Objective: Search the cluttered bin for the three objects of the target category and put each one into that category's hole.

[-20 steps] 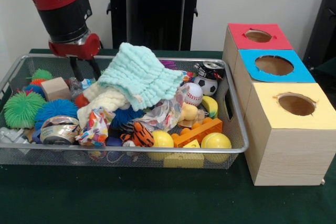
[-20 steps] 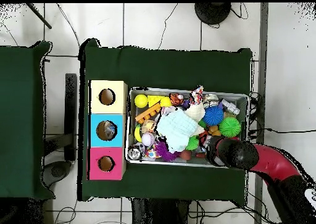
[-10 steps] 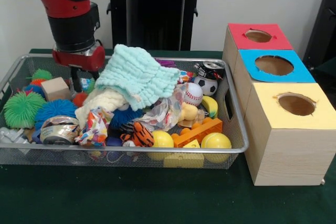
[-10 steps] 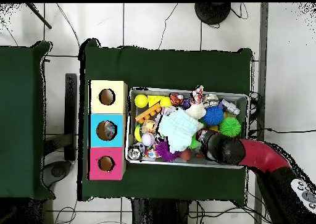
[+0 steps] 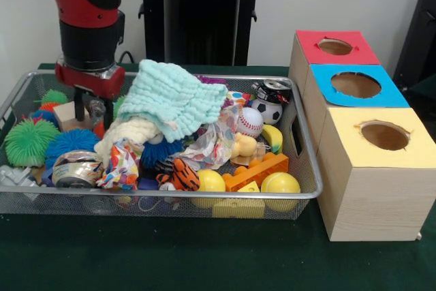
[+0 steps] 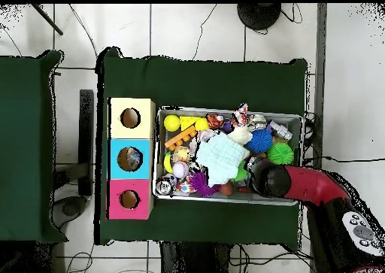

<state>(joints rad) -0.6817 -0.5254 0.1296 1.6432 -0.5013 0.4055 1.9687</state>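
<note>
Worktop [image 5: 204, 264]: green cloth, carrying a bin and a row of three boxes.

Boxes: yellow-topped box [image 5: 381, 168] nearest the camera in the front view, blue-topped box [image 5: 354, 86] in the middle, red-topped box [image 5: 334, 47] farthest; each has one round hole in its lid. In the overhead view something shows inside the blue box's hole.

Wire mesh bin [image 5: 170, 199]: just beside the boxes, heaped full.

Arm [image 5: 85, 5]: red and black, reaching down into the bin's far corner away from the boxes.

Mint knitted cloth [image 5: 170, 97]: draped over the top of the heap, a cream cloth [image 5: 129, 131] under it.

Gripper [image 5: 90, 109]: down among the clutter beside a wooden block [image 5: 68, 114]; two dark fingers [image 5: 80, 108] stand fully open with something small and pale between them. It is not grasped.

Smaller contents: green spiky ball [image 5: 28, 142], blue spiky ball [image 5: 71, 142], tape roll [image 5: 76, 168], tiger toy [image 5: 178, 175], orange brick [image 5: 259, 170], yellow balls [image 5: 279, 183], baseball [image 5: 249, 122], football-pattern ball [image 5: 270, 110], can [image 5: 272, 90].

Step in hand, as judged: searching and picking at the bin's end. The target category is not evident. The next move is upward, with the gripper still open and empty.
</note>
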